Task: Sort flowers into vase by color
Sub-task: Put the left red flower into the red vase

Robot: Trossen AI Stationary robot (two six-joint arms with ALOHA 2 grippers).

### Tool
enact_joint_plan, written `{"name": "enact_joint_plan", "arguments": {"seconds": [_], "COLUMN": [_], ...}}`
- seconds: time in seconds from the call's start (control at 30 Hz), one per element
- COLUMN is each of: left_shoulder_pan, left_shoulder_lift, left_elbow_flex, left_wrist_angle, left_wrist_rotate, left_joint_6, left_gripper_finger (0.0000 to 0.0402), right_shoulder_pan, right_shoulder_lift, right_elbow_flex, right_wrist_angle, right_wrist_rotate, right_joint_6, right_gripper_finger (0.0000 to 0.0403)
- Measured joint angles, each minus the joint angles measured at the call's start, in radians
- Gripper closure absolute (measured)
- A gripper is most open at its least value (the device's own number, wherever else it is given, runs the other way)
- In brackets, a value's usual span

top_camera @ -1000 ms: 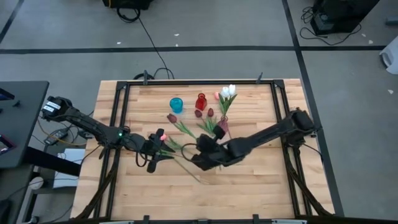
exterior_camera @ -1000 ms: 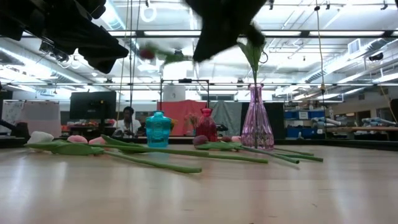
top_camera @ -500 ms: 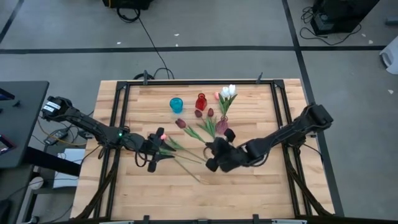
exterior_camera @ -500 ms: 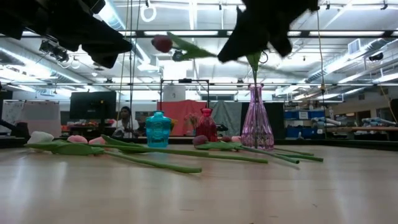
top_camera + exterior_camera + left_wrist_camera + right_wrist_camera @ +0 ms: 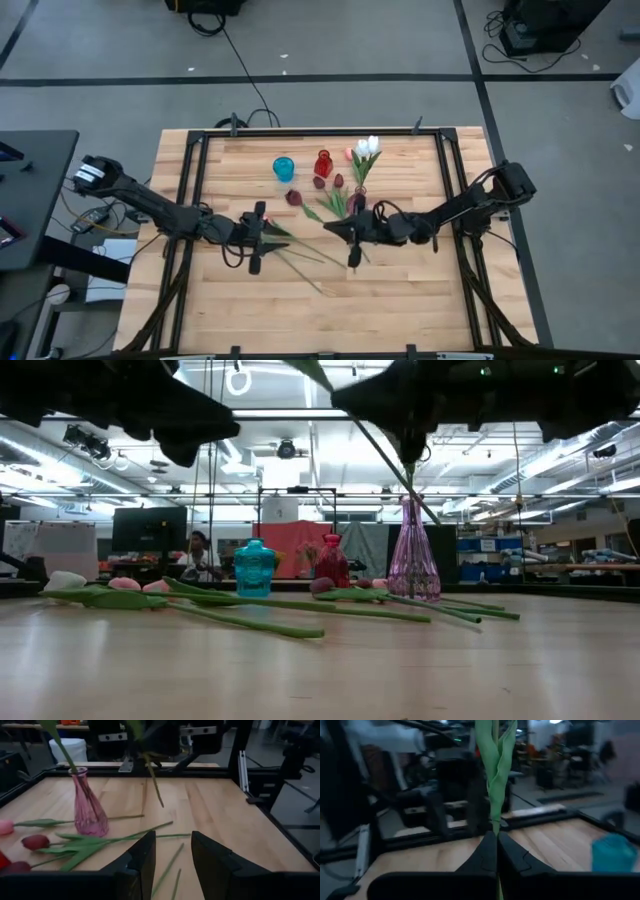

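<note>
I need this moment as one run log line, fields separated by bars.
right gripper: shut on flower stem, raised | left gripper: open, empty, above table | pink vase: upright, holds a stem

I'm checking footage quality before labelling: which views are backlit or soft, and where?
Low view: bright ceiling lights leave both arms overhead as black silhouettes, while the pink vase reads clearly. Right wrist view: the right end effector is sharp on the green stem; the room behind is blurred. Left wrist view: the left end effector is dim and soft. High view: even, no glare.
</note>
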Motion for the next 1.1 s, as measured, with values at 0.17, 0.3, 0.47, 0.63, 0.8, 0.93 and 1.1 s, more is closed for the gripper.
{"name": "enact_joint_plan", "arguments": {"seconds": [0.17, 0.3, 0.47, 0.63, 0.8, 0.93, 1.1], "left_shoulder_pan": [0.02, 0.032, 0.064, 0.093, 0.131, 0.154, 0.162], "left_shoulder_lift": [0.118, 0.192, 0.261, 0.298, 0.304, 0.304, 0.304], "left_elbow_flex": [0.05, 0.099, 0.183, 0.27, 0.318, 0.337, 0.349], "left_wrist_angle": [0.061, 0.102, 0.128, 0.129, 0.128, 0.126, 0.127], "left_wrist_rotate": [0.0, 0.012, 0.026, 0.035, 0.125, 0.177, 0.216], "left_joint_6": [-0.031, -0.029, -0.014, 0.049, 0.055, 0.053, 0.054], "left_gripper_finger": [0.0271, 0.0271, 0.0271, 0.0271, 0.0271, 0.0271, 0.0271], "right_shoulder_pan": [-0.003, -0.001, -0.001, 0.004, 0.02, 0.029, 0.031], "right_shoulder_lift": [0.0, 0.0, 0.0, 0.0, 0.0, 0.001, 0.001], "right_elbow_flex": [0.058, 0.098, 0.128, 0.142, 0.142, 0.142, 0.142], "right_wrist_angle": [0.001, 0.0, 0.0, 0.005, 0.028, 0.055, 0.058], "right_wrist_rotate": [-0.042, -0.043, -0.051, -0.065, -0.063, -0.062, -0.042], "right_joint_6": [-0.088, -0.144, -0.182, -0.197, -0.215, -0.24, -0.256], "right_gripper_finger": [0.0395, 0.0395, 0.0394, 0.0394, 0.0394, 0.0393, 0.0393]}}
